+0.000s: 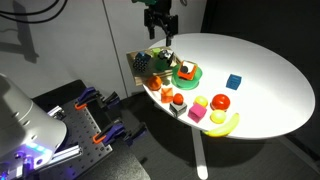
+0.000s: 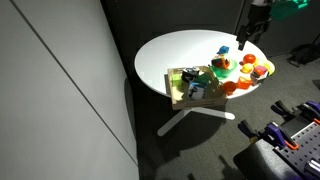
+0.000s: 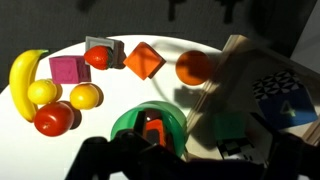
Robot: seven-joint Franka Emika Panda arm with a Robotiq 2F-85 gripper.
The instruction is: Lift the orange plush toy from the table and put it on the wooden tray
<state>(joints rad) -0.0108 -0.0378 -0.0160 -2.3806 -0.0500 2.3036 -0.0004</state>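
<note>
Wrist view, Q: where is the orange plush toy (image 3: 193,67)?
A: On the white table (image 1: 270,75), just beside the wooden tray (image 3: 232,80)'s left rim, right of the orange block (image 3: 143,60). My gripper (image 1: 160,36) hangs above the tray, jaws apart, empty.

Round white desk (image 2: 170,55) on a pedestal foot (image 2: 196,117), brightly lit. Dark grey floor (image 2: 190,155) beneath. Pale grey wall panel (image 2: 50,95) alongside.

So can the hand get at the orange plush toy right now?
Probably yes: the hand hangs open above the table, and the orange plush toy lies uncovered from above, though close beside the wooden tray.
</note>
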